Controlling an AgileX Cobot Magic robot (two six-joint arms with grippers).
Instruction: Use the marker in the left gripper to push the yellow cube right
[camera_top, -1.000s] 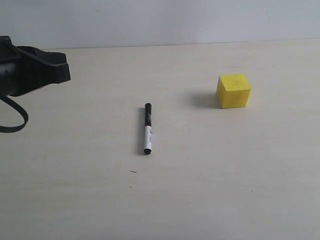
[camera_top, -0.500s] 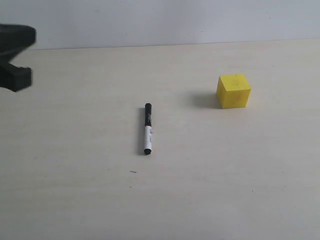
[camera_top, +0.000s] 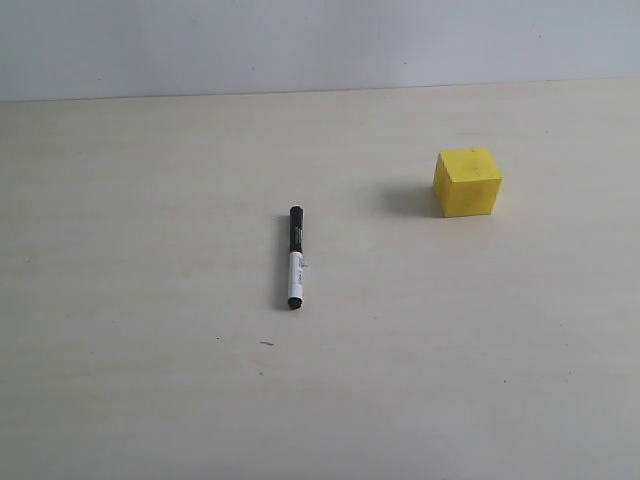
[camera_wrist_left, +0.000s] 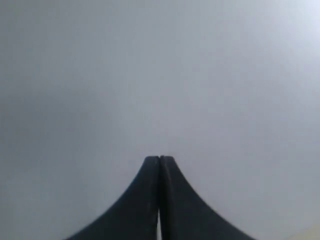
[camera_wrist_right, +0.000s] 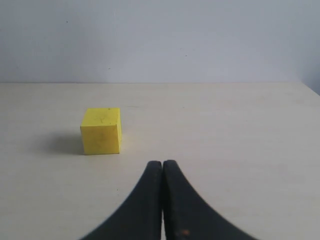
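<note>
Exterior view, lower part of the frame: bare pale wood-grain desk (camera_top: 150, 400), tiny dark speck (camera_top: 266, 343) a little left of centre. Next up, marker (camera_top: 295, 258) lying flat near frame centre, slightly left of the middle, running almost straight up-down in the picture. Black cap end toward the top, white barrel with dark print, black end toward the bottom. Free on the desk, untouched. Further back, upper right of the frame, yellow cube (camera_top: 467, 182) sitting square on the desk, well apart from the marker, soft shadow on its left side. Beyond that, far edge of the desk, then plain grey-white wall (camera_top: 320, 40) across the top.

Left wrist view: left hand (camera_wrist_left: 159, 160) in the foreground, jaws pressed together tip to tip, gripping nothing. Behind it blank grey wall filling nearly the whole frame, thin sliver of desk at one corner.

Right wrist view: right hand (camera_wrist_right: 162, 163) in the foreground, likewise closed, jaws touching, empty. Ahead of the tips and off to one side, yellow cube on the desk, clearly apart from the hand. Far desk edge behind it, wall beyond.
</note>
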